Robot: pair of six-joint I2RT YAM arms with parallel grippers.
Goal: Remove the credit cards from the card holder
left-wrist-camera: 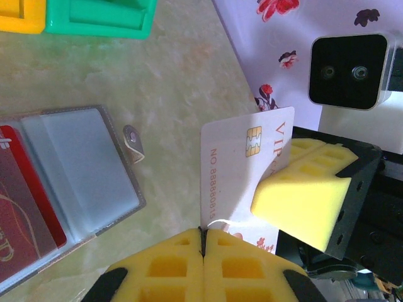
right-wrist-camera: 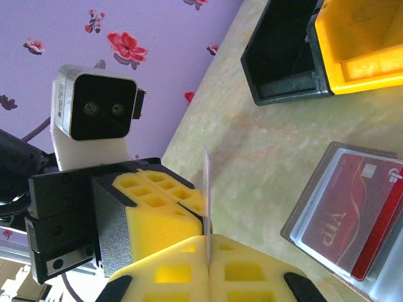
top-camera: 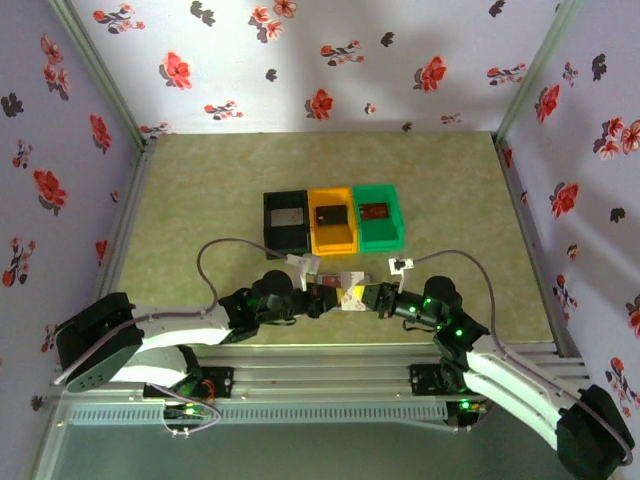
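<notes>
**One white card is out, red ones wait inside**

Close to the robot, the left hand [left-wrist-camera: 203, 244] and the right hand [right-wrist-camera: 206, 246] meet. Both are squeezed shut on the same white card [left-wrist-camera: 242, 167], each on its own edge. They hold it up in the air above the table [left-wrist-camera: 189, 82]. So this card is out of the card holder [left-wrist-camera: 94, 167], but it is not put down yet.

Just beside the hands, the card holder lies open and flat on the table. Red cards [left-wrist-camera: 25, 214] sit tucked in one side, so there is more to pull out.

Farther back, a black bin [top-camera: 287, 243], an orange bin [top-camera: 333, 243] and a green bin [top-camera: 380, 240] stand in a row. A flat card [top-camera: 374, 211] seems to lie in the green one, and one in each of the others too. I think the job is partly done.
</notes>
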